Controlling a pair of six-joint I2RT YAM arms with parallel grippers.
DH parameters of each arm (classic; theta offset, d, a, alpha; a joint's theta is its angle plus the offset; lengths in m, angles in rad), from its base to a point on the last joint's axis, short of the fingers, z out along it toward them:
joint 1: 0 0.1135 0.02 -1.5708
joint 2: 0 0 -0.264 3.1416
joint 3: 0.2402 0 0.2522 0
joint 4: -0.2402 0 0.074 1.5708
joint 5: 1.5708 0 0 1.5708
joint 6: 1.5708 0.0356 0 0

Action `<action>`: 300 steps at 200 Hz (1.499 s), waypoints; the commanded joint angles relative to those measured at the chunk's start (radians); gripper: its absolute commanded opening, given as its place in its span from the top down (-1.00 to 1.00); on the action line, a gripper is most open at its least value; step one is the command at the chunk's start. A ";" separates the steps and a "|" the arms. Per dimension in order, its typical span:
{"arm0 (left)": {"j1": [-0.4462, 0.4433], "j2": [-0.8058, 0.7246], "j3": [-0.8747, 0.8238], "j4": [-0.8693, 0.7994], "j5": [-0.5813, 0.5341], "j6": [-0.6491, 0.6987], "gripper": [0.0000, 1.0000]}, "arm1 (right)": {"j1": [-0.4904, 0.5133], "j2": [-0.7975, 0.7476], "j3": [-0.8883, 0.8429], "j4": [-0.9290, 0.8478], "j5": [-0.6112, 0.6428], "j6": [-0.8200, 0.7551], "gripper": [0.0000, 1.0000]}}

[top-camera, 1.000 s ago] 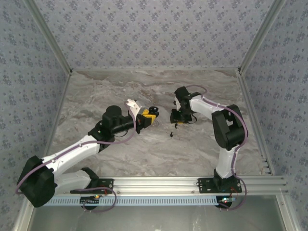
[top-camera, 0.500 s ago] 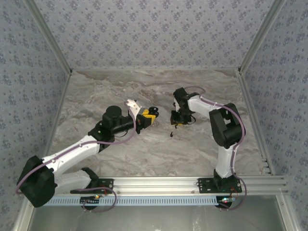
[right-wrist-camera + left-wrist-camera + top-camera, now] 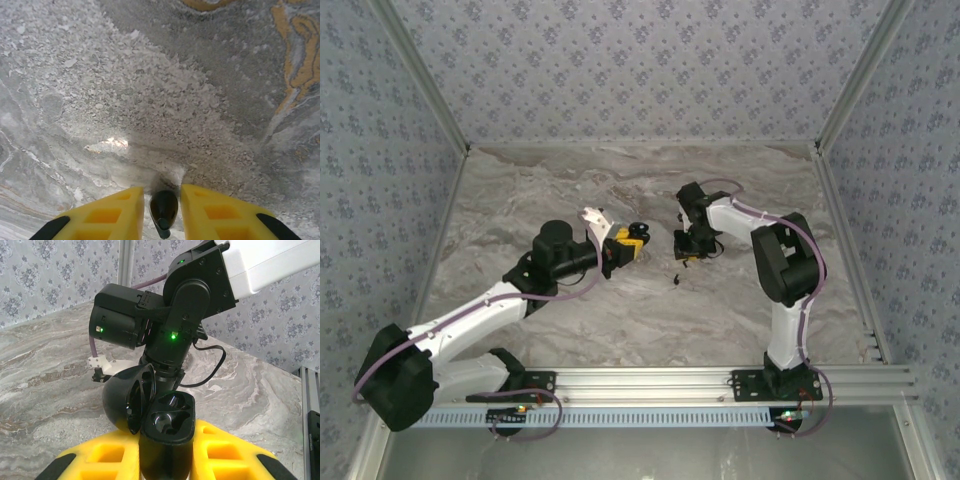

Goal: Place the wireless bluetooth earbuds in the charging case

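A: Right gripper (image 3: 162, 212) state?
B: I see its jaws drawn in close around an earbud (image 3: 163, 205), right between the fingers and down at the table (image 3: 150, 100). There's a thin gap on each side of the bud, so I can't tell whether it's clamped.
A: Left gripper (image 3: 166, 462)?
B: Closed on the case (image 3: 167, 422). The body is pinched between the fingers and sticks up out of them. The lid (image 3: 125, 400) hangs open to that gripper's left, and I can see both sockets bare.
A: Other bud?
B: The second earbud (image 3: 675, 279) lies on the table near the right gripper, on the side toward the bases and not touching it. From the top view it's off to the right of the left gripper.
A: Spacing?
B: The right arm (image 3: 190, 300) is straight ahead of the left gripper, close behind the case.
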State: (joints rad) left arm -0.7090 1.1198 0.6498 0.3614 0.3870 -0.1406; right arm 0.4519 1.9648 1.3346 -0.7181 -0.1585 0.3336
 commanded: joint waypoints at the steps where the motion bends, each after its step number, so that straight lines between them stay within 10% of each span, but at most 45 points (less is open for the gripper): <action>1: -0.006 -0.020 0.004 0.014 -0.008 0.010 0.57 | 0.008 0.031 0.023 -0.049 0.051 0.013 0.48; 128: -0.005 -0.020 0.004 0.008 -0.011 0.010 0.57 | 0.000 0.002 -0.003 -0.008 0.034 0.019 0.63; 300: -0.029 0.131 -0.032 0.234 -0.142 -0.149 0.57 | -0.176 -0.417 -0.266 0.443 -0.515 0.139 0.66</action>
State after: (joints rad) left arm -0.7208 1.2461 0.6186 0.5098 0.2794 -0.2626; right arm 0.2825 1.6066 1.0756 -0.3462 -0.5732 0.4324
